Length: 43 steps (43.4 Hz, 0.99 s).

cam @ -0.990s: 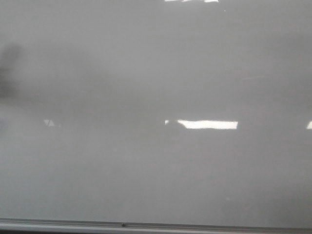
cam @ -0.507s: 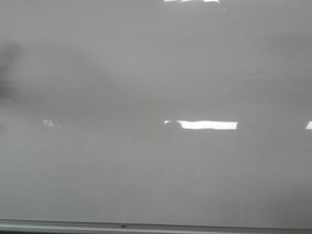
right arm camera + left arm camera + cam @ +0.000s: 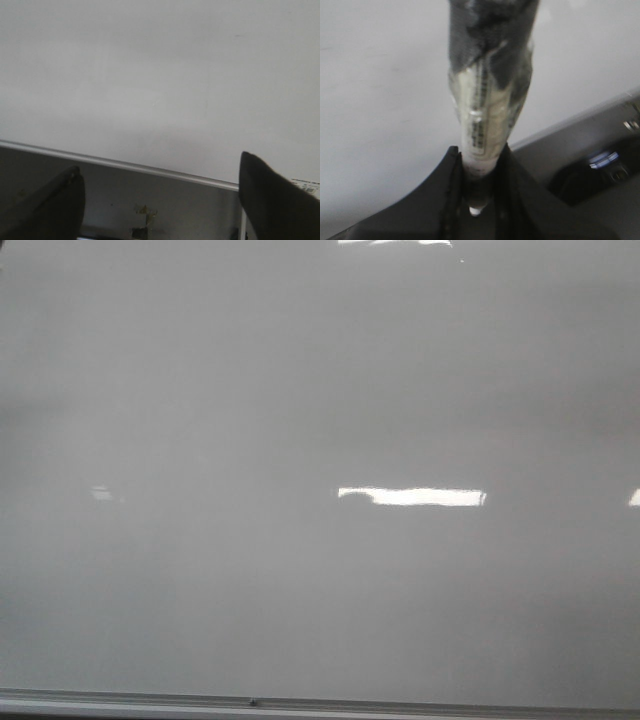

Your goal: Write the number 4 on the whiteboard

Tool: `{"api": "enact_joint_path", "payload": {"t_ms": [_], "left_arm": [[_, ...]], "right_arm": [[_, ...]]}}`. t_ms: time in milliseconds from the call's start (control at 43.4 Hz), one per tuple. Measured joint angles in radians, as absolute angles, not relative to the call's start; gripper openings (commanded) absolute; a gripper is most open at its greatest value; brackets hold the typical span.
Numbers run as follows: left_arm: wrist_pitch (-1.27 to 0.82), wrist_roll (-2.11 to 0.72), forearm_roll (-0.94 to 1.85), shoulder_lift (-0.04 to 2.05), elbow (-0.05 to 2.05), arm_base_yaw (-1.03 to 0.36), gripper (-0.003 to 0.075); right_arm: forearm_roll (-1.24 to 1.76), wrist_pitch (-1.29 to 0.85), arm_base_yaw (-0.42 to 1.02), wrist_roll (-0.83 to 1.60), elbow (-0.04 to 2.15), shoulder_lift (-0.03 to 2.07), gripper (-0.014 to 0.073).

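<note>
The whiteboard (image 3: 320,440) fills the front view, pale grey and glossy, with a silver frame strip (image 3: 300,703) along its lower edge. No drawn number 4 shows on it in any view. Neither gripper shows in the front view. In the left wrist view my left gripper (image 3: 480,160) is shut on a marker (image 3: 487,100) with a pale label and dark wrapping, which points away from the camera over the whiteboard (image 3: 380,100). In the right wrist view my right gripper (image 3: 160,185) is open and empty, its fingers (image 3: 55,205) wide apart below the whiteboard (image 3: 160,75).
Bright white glare patches (image 3: 415,496) lie on the board. A dark grey surface (image 3: 150,200) lies below the board's frame (image 3: 125,165) in the right wrist view, with a small yellowish mark (image 3: 145,210). Dark equipment with a blue light (image 3: 602,160) sits beyond the board's edge.
The dark blurred shadow at the left edge of the front view has faded and gone. The board itself looks the same.
</note>
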<state>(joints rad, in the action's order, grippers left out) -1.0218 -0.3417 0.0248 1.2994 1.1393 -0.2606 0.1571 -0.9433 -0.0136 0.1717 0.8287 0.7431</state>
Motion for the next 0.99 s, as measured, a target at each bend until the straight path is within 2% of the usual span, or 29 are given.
{"api": "enact_joint_path", "payload": {"t_ms": [138,322,507,852,990], "left_arm": [[-1.160,-0.529,0.160,1.299,1.208,-0.386,-0.0020],[-1.172,-0.620,0.185,1.308,1.239,-0.548,-0.0020],[-1.168,-0.666,0.186,1.352,1.240,-0.678,-0.0020],[-1.149,-0.669,0.186,1.414,1.243,-0.808,-0.0020],[-1.148,-0.670,0.186,1.414,1.244,-0.817,-0.0020]], "right_arm": [[0.277,-0.995,0.027,0.353,0.884,0.832,0.0643],[0.376,-1.058,0.122,0.566,0.976,0.941,0.0643],[0.404,-1.087,0.274,0.739,1.061,1.034,0.0643],[0.410,-1.085,0.597,0.829,1.198,1.211,0.0640],[0.412,-1.075,0.666,0.836,1.242,1.277,0.0577]]}}
